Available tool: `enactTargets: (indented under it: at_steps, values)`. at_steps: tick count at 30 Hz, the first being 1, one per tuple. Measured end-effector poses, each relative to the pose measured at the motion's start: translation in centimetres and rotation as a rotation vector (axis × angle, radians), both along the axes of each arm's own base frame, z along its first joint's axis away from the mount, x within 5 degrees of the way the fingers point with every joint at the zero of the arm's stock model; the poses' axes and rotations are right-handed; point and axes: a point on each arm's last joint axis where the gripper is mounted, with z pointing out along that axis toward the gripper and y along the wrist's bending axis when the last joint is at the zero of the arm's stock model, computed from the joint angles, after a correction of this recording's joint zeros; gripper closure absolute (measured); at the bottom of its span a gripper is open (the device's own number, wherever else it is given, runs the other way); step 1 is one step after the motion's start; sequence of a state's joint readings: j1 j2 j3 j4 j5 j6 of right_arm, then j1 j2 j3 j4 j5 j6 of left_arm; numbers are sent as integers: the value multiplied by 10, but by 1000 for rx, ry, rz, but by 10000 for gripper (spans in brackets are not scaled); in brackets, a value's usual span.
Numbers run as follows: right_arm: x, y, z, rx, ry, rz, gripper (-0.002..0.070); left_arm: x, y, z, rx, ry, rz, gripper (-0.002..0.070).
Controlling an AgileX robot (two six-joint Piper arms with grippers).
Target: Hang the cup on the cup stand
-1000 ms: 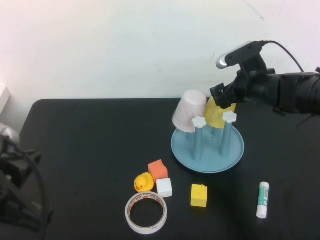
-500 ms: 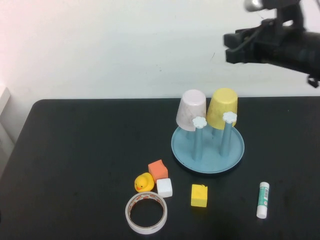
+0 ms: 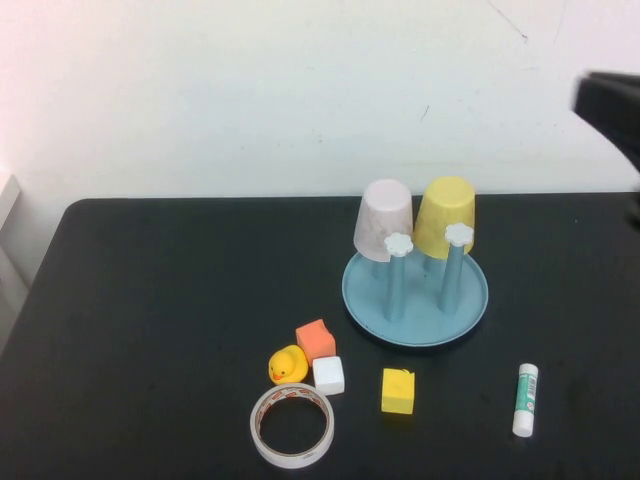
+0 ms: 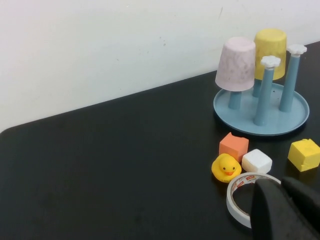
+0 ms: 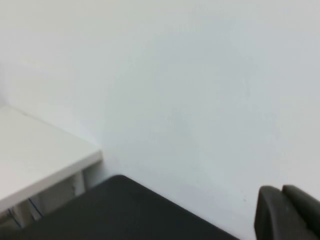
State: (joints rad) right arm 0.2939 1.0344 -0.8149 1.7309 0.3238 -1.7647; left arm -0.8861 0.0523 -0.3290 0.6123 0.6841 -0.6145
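**Mia:** What is lying on the left part of the black worktop (image 3: 160,300)?

**Ben:** Nothing is lying on the far left. Toward the middle, a tape ring (image 3: 291,426) is lying flat near the front edge. A little yellow duck (image 3: 288,365) is sitting just behind it. An orange block (image 3: 316,340) and a white block (image 3: 328,375) are sitting right beside the duck.

**Mia:** Where is the left tool (image 4: 281,186) staying?

**Ben:** It is not showing from the high camera. Its own camera is showing it hanging over the worktop, well away from the tape ring. Its two black fingers are pressing together and holding nothing.

**Mia:** And where is the yellow cup (image 3: 445,215) sitting?

**Ben:** It is hanging upside down on a back peg of the blue cup stand (image 3: 420,325), right of the middle. A pinkish-white cup (image 3: 383,220) is hanging upside down just to its left, tilting a bit. Two front pegs with white flower tops are standing bare. A yellow block (image 3: 398,391) is sitting in front of the stand. A glue stick (image 3: 525,400) is lying further right.

**Mia:** What is the right tool (image 5: 281,190) doing?

**Ben:** It is hanging high up, well apart from the stand. Its camera is looking at the white wall. Its fingers are pressing together too, with nothing between them. The dark right arm (image 3: 610,105) is peeking in at the right edge.
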Motion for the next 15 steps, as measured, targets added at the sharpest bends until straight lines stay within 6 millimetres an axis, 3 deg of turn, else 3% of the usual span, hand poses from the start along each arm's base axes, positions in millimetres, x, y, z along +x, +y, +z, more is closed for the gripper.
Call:
enactTargets:
  at_steps: [7, 15]
  values:
    - [-80, -22, -11, 35, -123, 26, 675, 0, 0, -1, 5, 6, 4, 676]
    - [-139, -40, -40, 68, -244, 29, 676, 0, 1, -1, 7, 9, 7, 676]
